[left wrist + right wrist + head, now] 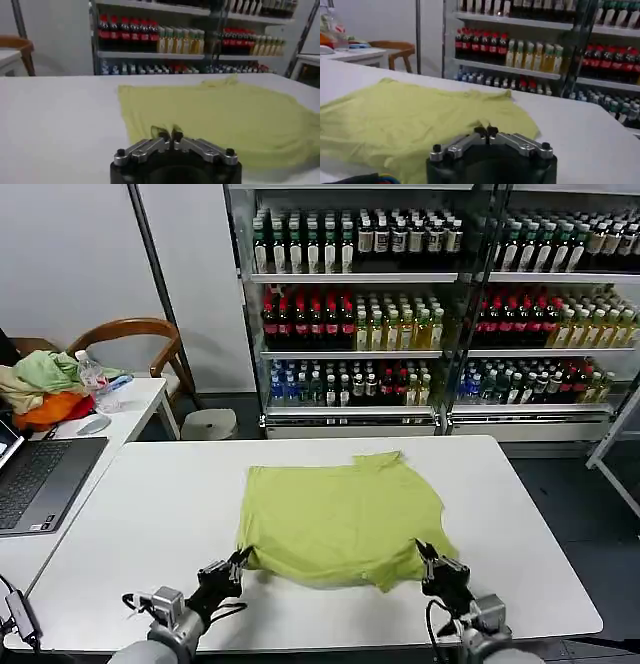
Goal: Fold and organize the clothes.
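Note:
A lime yellow-green T-shirt [340, 519] lies on the white table [160, 504] with its near edge lifted, its plain side up. My left gripper [240, 559] is at the shirt's near left corner, jaws shut on a pucker of the hem. In the left wrist view the left gripper [170, 134] pinches raised fabric of the T-shirt [215, 110]. My right gripper [420, 549] is at the near right corner, shut on the shoulder there. The right wrist view shows the right gripper [486, 131] closed on a small fold of the T-shirt [395, 115].
A laptop [35, 479] lies on the side table at the left, with a mouse [93, 424] and a heap of pale green and orange garments [40, 389] behind it. A wooden chair [135, 334] and bottle shelves [350, 314] stand beyond the table.

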Motion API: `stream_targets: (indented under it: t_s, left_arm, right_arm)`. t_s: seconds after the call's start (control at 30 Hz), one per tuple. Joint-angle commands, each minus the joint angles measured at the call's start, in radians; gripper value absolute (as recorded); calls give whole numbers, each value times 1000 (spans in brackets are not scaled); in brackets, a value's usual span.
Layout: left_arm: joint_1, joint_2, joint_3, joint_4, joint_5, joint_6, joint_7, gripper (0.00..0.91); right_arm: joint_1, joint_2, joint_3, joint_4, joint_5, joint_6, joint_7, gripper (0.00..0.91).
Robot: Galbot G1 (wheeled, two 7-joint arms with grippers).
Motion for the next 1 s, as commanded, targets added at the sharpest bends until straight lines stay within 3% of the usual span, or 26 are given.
stream_targets:
  t_s: [0.03,0.43,0.6,0.93,0.97,1.0]
  left_arm:
    - [-144,0,27,114,-63,2,10,50]
    - [-179,-6,55,162,-60,1,20,50]
    - [-179,-6,53,165,-60,0,22,50]
    - [-183,-7,54,188,-45,0,23,50]
    - [-184,-6,55,191,-42,0,24,343]
    - [-186,-7,57,194,-38,0,24,806]
  right_arm:
    - [122,4,-28,-109,8,-9,-1,0]
    - [190,16,-57,-202,-2,1,-38,0]
    - [208,15,-63,-214,7,26,-83,0]
    - [209,15,-66,-234,-4,-13,-36,0]
    - [209,15,-65,-236,-5,-21,-34,0]
    - [209,16,-65,-237,-5,-22,-34,0]
